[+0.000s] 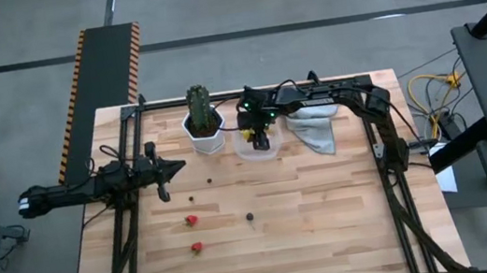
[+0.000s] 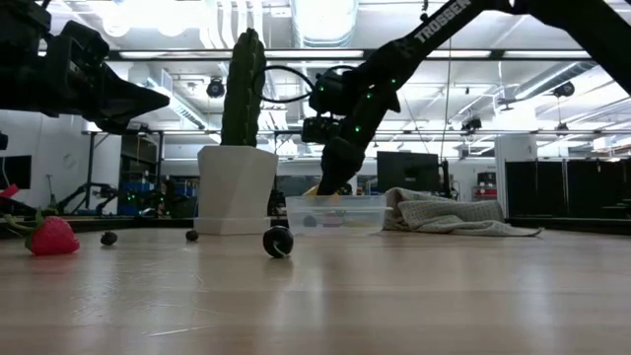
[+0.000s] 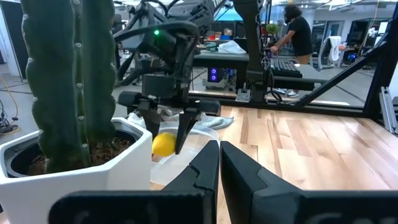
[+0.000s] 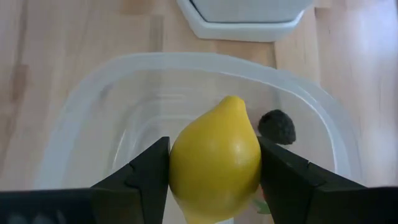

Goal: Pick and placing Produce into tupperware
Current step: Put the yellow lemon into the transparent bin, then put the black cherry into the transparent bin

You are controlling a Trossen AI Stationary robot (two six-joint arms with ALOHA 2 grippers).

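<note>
On the worktop [image 1: 331,229], the right end effector [image 4: 214,168] hangs over the tupperware [image 4: 93,99], fingers clamped on the lemon [image 4: 214,158] above a dark berry [image 4: 277,126]. The left end effector [image 1: 172,169] waits clenched, well apart, near two strawberries [image 1: 191,221].

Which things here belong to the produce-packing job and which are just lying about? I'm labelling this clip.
Part of the job:
- lemon, held by the right gripper over the tupperware
- dark berry inside it
- two red berries
- loose dark berries

Lying about:
- cactus in white pot
- grey cloth
</note>
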